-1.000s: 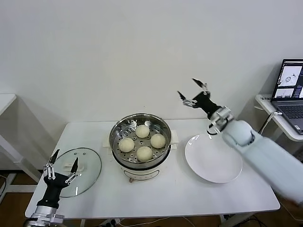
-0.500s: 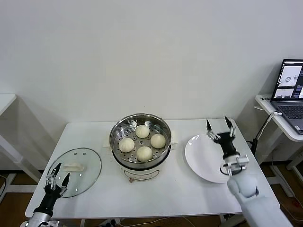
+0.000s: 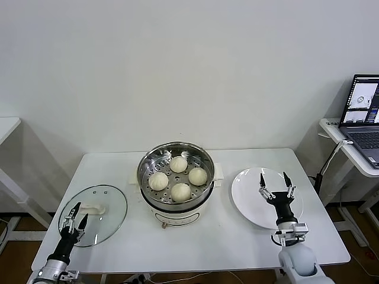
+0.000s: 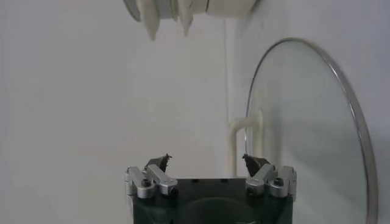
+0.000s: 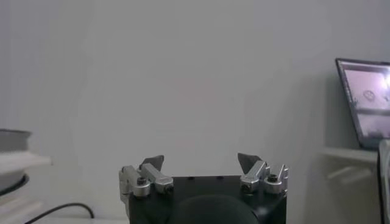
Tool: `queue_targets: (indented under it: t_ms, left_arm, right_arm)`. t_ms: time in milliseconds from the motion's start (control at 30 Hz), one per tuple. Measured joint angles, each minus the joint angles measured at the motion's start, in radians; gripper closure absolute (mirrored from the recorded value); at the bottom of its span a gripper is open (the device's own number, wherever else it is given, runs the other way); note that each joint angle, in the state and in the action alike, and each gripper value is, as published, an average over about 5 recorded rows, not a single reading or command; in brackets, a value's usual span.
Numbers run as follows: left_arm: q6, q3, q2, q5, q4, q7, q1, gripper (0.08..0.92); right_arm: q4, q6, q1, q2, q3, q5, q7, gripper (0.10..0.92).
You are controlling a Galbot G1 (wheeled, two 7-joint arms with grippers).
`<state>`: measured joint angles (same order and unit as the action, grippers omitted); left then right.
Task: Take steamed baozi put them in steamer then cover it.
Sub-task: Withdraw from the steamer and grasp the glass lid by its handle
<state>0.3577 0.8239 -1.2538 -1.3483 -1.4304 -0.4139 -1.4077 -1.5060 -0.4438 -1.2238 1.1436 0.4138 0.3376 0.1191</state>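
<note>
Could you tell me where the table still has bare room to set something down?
The table is bare along its front edge, between the cover and the steamer, and behind the plate. The left side is crowded by the cover and left gripper; the right gripper hangs over the plate.

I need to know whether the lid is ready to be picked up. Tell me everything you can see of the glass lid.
The round clear glass lid with a thin metal rim lies flat on the white table, at the robot's left, apart from the shiny steel steamer. Its white rectangular handle sits at its centre, facing up. Nothing grips it: the left gripper is open, over the lid's near edge. The left wrist view shows the rim and handle just ahead of the fingers.
</note>
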Motion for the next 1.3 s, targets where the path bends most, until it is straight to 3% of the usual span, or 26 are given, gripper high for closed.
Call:
queue_targets:
  t_ms: [900,1000,1300]
  left_arm:
    - [-0.039,-0.046,-0.012,-0.082,0.116,-0.027,0.14,0.181]
    - [-0.043,-0.049,-0.01,-0.087,0.133,-0.026,0.154,0.221]
    - [-0.052,-0.053,-0.011,-0.092,0.176,-0.012,0.185,0.472]
  right_arm:
    - [-0.002,-0.02,-0.066,0.082,0.044,-0.071,-0.011,0.203]
    - [-0.002,-0.022,-0.068,0.085,0.046,-0.075,-0.011,0.203]
    - [-0.003,-0.022,-0.063,0.093,0.048,-0.084,-0.01,0.203]
